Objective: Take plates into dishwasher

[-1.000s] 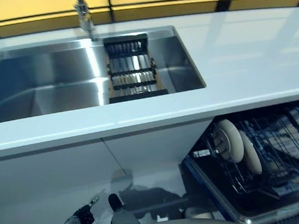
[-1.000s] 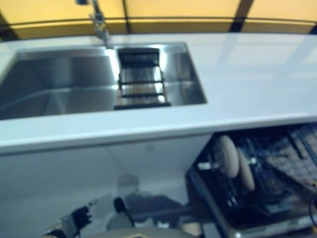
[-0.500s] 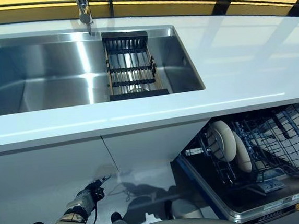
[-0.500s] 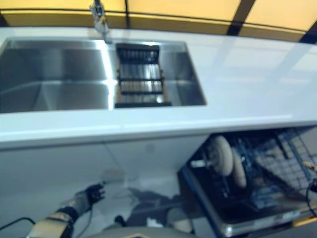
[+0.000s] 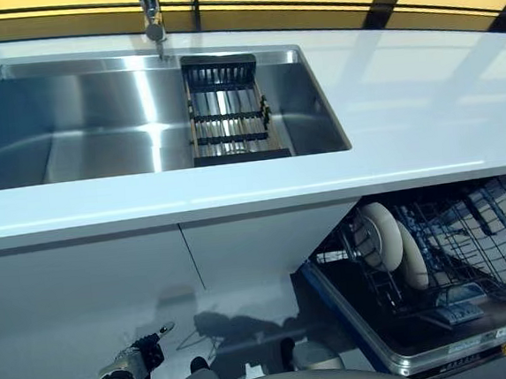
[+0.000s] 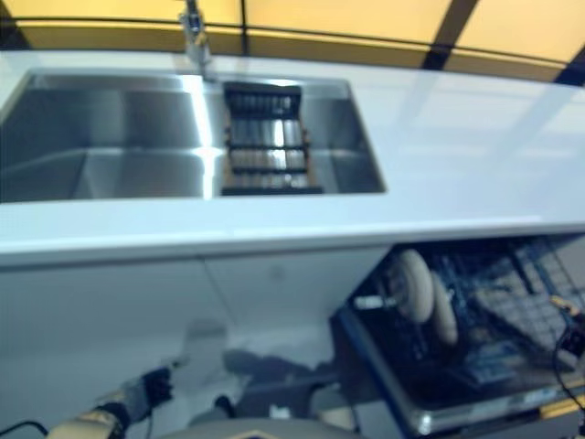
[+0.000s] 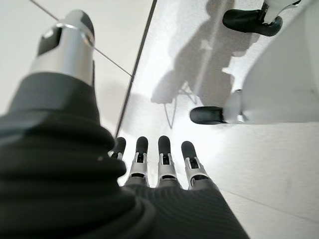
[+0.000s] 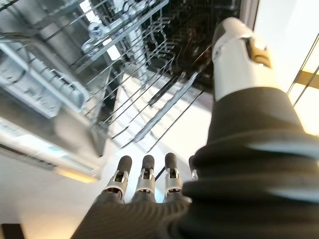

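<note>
Two white plates [image 5: 384,235] stand upright on edge in the pulled-out lower rack [image 5: 471,250] of the open dishwasher, under the counter at the right. My left hand [image 5: 141,352] hangs low in front of the white cabinet, far left of the dishwasher; its fingers [image 7: 166,152] are straight and hold nothing. My right hand [image 8: 144,181] is at the dishwasher, fingers straight and empty, with the wire rack [image 8: 149,94] just beyond them. No plate is in either hand.
A steel sink [image 5: 21,170] is set in the white countertop [image 5: 422,95], with a dark drying rack [image 5: 229,121] across its right end and a faucet [image 5: 152,16] behind. The dishwasher door [image 5: 444,350] juts out low at the right.
The camera has shifted slightly. My left hand sits about where it was half a second ago. The plates in the rack have not moved.
</note>
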Controlling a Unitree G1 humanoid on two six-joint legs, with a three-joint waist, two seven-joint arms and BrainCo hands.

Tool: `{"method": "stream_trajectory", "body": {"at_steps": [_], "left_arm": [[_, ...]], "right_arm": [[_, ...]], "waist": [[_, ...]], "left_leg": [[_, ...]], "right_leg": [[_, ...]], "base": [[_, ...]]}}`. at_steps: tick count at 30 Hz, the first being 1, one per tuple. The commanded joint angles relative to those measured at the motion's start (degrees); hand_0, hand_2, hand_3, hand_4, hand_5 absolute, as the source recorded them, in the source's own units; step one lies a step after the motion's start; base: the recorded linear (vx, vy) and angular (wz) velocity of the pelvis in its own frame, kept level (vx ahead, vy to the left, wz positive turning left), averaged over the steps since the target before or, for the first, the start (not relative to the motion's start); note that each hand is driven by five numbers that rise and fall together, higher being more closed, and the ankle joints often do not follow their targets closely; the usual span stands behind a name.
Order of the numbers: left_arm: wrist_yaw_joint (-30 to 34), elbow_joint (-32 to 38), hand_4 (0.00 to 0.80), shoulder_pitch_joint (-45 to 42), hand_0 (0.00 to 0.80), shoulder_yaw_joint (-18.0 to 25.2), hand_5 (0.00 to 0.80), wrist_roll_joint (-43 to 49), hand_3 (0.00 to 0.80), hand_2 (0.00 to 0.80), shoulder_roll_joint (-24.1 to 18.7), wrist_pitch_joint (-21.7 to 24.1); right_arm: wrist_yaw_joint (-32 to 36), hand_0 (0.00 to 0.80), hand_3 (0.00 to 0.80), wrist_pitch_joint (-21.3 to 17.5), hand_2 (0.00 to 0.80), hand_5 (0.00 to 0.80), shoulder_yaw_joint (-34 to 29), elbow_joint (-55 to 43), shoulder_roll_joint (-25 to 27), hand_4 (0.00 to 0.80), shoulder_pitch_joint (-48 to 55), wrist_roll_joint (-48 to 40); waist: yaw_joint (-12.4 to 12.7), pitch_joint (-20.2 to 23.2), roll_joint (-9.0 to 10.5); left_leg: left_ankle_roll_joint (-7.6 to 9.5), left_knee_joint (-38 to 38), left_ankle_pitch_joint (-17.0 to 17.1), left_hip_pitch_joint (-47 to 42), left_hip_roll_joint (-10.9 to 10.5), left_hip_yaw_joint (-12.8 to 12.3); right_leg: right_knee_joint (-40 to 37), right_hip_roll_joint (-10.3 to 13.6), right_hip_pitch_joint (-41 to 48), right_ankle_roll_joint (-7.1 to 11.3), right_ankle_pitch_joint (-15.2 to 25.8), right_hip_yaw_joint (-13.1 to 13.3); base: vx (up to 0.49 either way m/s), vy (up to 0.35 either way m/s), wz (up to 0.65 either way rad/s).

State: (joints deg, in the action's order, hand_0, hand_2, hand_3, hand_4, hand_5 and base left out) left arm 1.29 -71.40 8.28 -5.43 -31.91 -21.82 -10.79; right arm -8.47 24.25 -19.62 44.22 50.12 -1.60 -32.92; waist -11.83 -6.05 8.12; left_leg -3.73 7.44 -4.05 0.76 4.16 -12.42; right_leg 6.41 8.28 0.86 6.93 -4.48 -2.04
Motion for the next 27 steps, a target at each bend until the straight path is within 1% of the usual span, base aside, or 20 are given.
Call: {"method": "stream_trajectory", "body": {"at_steps": [1, 2, 4, 5, 6, 7, 8, 9, 10, 11, 12, 13, 15, 17, 19, 21, 23, 25, 27], "left_arm": [[0.65, 1.32, 0.0, 0.38, 0.0, 0.57, 0.0, 4.32, 0.0, 0.0, 0.94, 0.93], [0.36, 1.33, 0.0, 0.58, 0.0, 0.63, 0.0, 4.84, 0.0, 0.0, 0.84, 0.54], [-0.18, 1.14, 0.0, 0.51, 0.0, 0.61, 0.0, 4.84, 0.0, 0.0, 0.69, 0.55], [-0.65, 0.66, 0.0, 0.03, 0.0, 1.2, 0.0, 4.52, 0.0, 0.0, 0.47, 0.45], [-0.76, 0.25, 0.0, -0.13, 0.0, 1.85, 0.0, 4.63, 0.0, 0.0, 0.34, 0.32], [-0.77, -0.21, 0.0, -0.35, 0.0, 2.48, 0.0, 4.68, 0.0, 0.0, 0.11, 0.18], [-0.75, -0.54, 0.0, -0.65, 0.0, 2.94, 0.0, 4.79, 0.0, 0.0, -0.14, 0.09], [-0.74, -0.81, 0.0, -1.1, 0.0, 3.43, 0.0, 4.71, 0.0, 0.0, -0.39, 0.04], [-0.74, -0.81, 0.0, -1.13, 0.0, 3.42, 0.0, 4.71, 0.0, 0.0, -0.43, 0.04], [-0.89, -1.5, 0.0, -1.83, 0.0, 4.24, 0.0, 3.87, 0.0, 0.0, -0.68, 0.36], [-1.01, -1.85, 0.0, -2.04, 0.0, 4.76, 0.0, 3.45, 0.0, 0.0, -0.94, 0.35], [-1.2, -2.15, 0.0, -2.01, 0.0, 5.25, 0.0, 3.21, 0.0, 0.0, -1.12, 0.11], [-1.49, -2.46, 0.0, -1.99, 0.0, 5.52, 0.0, 2.73, 0.0, 0.0, -1.16, 0.25], [-1.43, -2.73, 0.0, -2.23, 0.0, 6.24, 0.0, 2.99, 0.0, 0.0, -1.09, 1.17], [-1.03, -2.7, 0.0, -2.69, 0.0, 7.06, 0.0, 3.09, 0.0, 0.0, -0.93, 1.87], [-0.3, -2.45, 0.0, -3.2, 0.0, 7.3, 0.0, 3.0, 0.0, 0.0, -0.82, 2.1], [0.82, -2.52, 0.0, -3.56, 0.0, 7.52, 0.0, 3.88, 0.0, 0.0, -0.54, 2.38], [0.81, -2.46, 0.0, -3.5, 0.0, 7.49, 0.0, 4.06, 0.0, 0.0, -0.24, 2.53], [0.6, -2.15, 0.0, -3.31, 0.0, 7.29, 0.0, 4.02, 0.0, 0.0, 0.04, 2.36]], "right_arm": [[0.8, 0.0, 0.0, -1.34, 0.0, 0.0, -2.83, -0.66, -0.94, 0.0, 1.77, -0.33], [1.96, 0.0, 0.0, -2.2, 0.0, 0.0, -3.06, -1.3, -3.0, 0.0, 3.28, -0.25], [2.35, 0.0, 0.0, -2.03, 0.0, 0.0, -3.08, -2.44, -4.89, 0.0, 4.16, -1.32], [2.29, 0.0, 0.0, -2.69, 0.0, 0.0, -2.37, -3.29, -7.91, 0.0, 5.07, -2.29], [2.93, 0.0, 0.0, -3.31, 0.0, 0.0, -2.16, -2.97, -9.26, 0.0, 5.62, -2.23], [3.15, 0.0, 0.0, -4.26, 0.0, 0.0, -1.94, -2.74, -10.89, 0.0, 6.46, -2.19], [3.36, 0.0, 0.0, -5.09, 0.0, 0.0, -1.65, -2.55, -12.38, 0.0, 7.17, -2.39], [3.38, 0.0, 0.0, -5.94, 0.0, 0.0, -1.35, -2.11, -13.86, 0.0, 7.59, -3.33], [3.37, 0.0, 0.0, -5.96, 0.0, 0.0, -1.33, -2.11, -13.9, 0.0, 7.6, -3.34], [4.21, 0.0, 0.0, -7.04, 0.0, 0.0, -0.99, -0.27, -16.02, 0.0, 7.58, -5.18], [5.22, 0.0, 0.0, -8.06, 0.0, 0.0, -0.59, 1.34, -16.9, 0.0, 7.45, -4.31], [5.59, 0.0, 0.0, -8.74, 0.0, 0.0, -0.28, 2.92, -17.5, 0.0, 7.2, -3.89], [5.86, 0.0, 0.0, -9.59, 0.0, 0.0, 0.03, 4.79, -17.87, 0.0, 6.88, -4.85], [6.56, 0.0, 0.0, -11.41, 0.0, 0.0, 0.2, 7.12, -18.28, 0.0, 7.27, -5.07], [7.69, 0.0, 0.0, -12.84, 0.0, 0.0, -0.29, 9.34, -19.07, 0.0, 8.23, -5.93], [8.69, 0.0, 0.0, -14.16, 0.0, 0.0, -0.73, 11.52, -19.45, 0.0, 8.56, -6.46], [10.02, 0.0, 0.0, -15.35, 0.0, 0.0, -1.29, 13.86, -19.75, 0.0, 8.82, -7.14], [10.84, 0.0, 0.0, -15.92, 0.0, 0.0, -1.75, 15.83, -19.52, 0.0, 8.88, -7.79], [11.6, 0.0, 0.0, -15.63, 0.0, 0.0, -2.15, 17.55, -19.42, 0.0, 8.78, -8.77]], "waist": [[-1.59, -1.45, -0.97], [-2.71, -2.2, -1.44], [-2.93, -2.42, -1.7], [-2.46, -2.43, -2.37], [-2.18, -2.32, -2.81], [-1.95, -2.11, -3.4], [-1.59, -1.7, -3.88], [-1.0, -1.1, -4.23], [-0.99, -1.02, -4.2], [0.14, -0.03, -4.16], [0.38, 0.43, -3.96], [0.29, 0.68, -3.79], [0.23, 0.66, -3.56], [0.41, 0.36, -3.15], [0.69, 0.33, -2.83], [0.76, 0.27, -3.09], [0.68, 0.44, -3.6], [0.63, 0.88, -4.06], [0.44, 1.28, -4.61]], "left_leg": [[4.87, -5.26, -4.4, -8.56, -5.82, 2.46], [5.19, -6.07, -3.97, -9.07, -6.05, 2.92], [5.54, -6.9, -3.25, -9.0, -6.14, 3.04], [5.19, -7.54, -1.93, -8.5, -5.36, 2.42], [4.92, -7.46, -1.15, -7.9, -4.58, 1.47], [4.64, -6.99, -0.56, -7.25, -3.53, 0.16], [4.38, -6.46, -0.15, -6.45, -2.58, -0.86], [4.01, -5.75, -0.02, -5.63, -1.54, -1.97], [4.01, -5.7, -0.03, -5.53, -1.54, -1.99], [3.09, -4.54, -0.56, -4.87, -0.15, -3.46], [2.64, -3.73, -1.31, -4.9, 0.64, -4.22], [2.38, -3.06, -2.07, -5.31, 1.32, -4.79], [2.3, -1.51, -3.27, -5.54, 2.21, -4.89], [2.38, 2.24, -4.97, -4.43, 3.5, -4.25], [2.18, 4.25, -5.28, -3.3, 4.49, -3.81], [1.95, 3.78, -4.64, -3.19, 5.12, -3.86], [1.64, 1.38, -3.29, -3.94, 5.41, -4.21], [1.31, -1.19, -2.13, -4.63, 5.17, -4.16], [0.94, -2.99, -1.25, -5.14, 4.99, -4.14]], "right_leg": [[-5.73, -5.65, -12.92, 3.6, 17.62, -1.77], [-4.92, -5.62, -14.67, 3.9, 18.24, -0.74], [-4.27, -4.96, -14.55, 3.73, 17.97, -0.41], [-1.94, -2.96, -13.22, 3.28, 17.38, -0.55], [0.17, -1.45, -12.49, 3.05, 17.14, -0.17], [1.68, -0.06, -11.08, 2.9, 16.56, 0.96], [2.11, 1.24, -9.37, 2.81, 15.98, 1.33], [1.81, 2.92, -7.3, 2.86, 15.66, 1.09], [1.73, 2.92, -7.34, 2.87, 15.72, 1.11], [-0.87, 6.42, -4.72, 3.55, 16.56, -0.63], [-2.36, 7.71, -4.29, 3.99, 17.13, -1.42], [-3.39, 8.32, -4.41, 4.32, 17.06, -1.48], [-3.26, 8.16, -4.92, 4.29, 15.74, -1.34], [-1.75, 7.27, -5.03, 4.07, 12.8, -0.42], [-1.85, 6.5, -3.87, 4.08, 10.78, 0.06], [-1.58, 5.73, -3.46, 4.08, 9.46, 0.11], [-1.97, 4.91, -2.89, 4.25, 8.42, -0.39], [-2.76, 4.1, -2.21, 4.47, 7.43, -0.97], [-3.01, 3.46, -2.0, 4.33, 6.67, -1.41]], "base": [[-0.093, 0.151, -0.36], [-0.142, 0.127, -0.28], [-0.195, 0.046, -0.26], [-0.29, -0.05, -0.26], [-0.359, -0.106, -0.28], [-0.291, -0.14, -0.3], [-0.293, -0.172, -0.35], [-0.195, -0.117, -0.31], [-0.254, -0.253, -0.2], [-0.197, -0.271, -0.18], [-0.228, -0.357, -0.3], [-0.094, -0.224, -0.56], [-0.065, -0.21, -0.51], [-0.067, -0.241, -0.37], [-0.09, -0.21, -0.2], [-0.118, -0.145, 0.1], [-0.102, -0.116, 0.07], [-0.072, -0.085, 0.02], [-0.08, -0.071, 0.06]]}}
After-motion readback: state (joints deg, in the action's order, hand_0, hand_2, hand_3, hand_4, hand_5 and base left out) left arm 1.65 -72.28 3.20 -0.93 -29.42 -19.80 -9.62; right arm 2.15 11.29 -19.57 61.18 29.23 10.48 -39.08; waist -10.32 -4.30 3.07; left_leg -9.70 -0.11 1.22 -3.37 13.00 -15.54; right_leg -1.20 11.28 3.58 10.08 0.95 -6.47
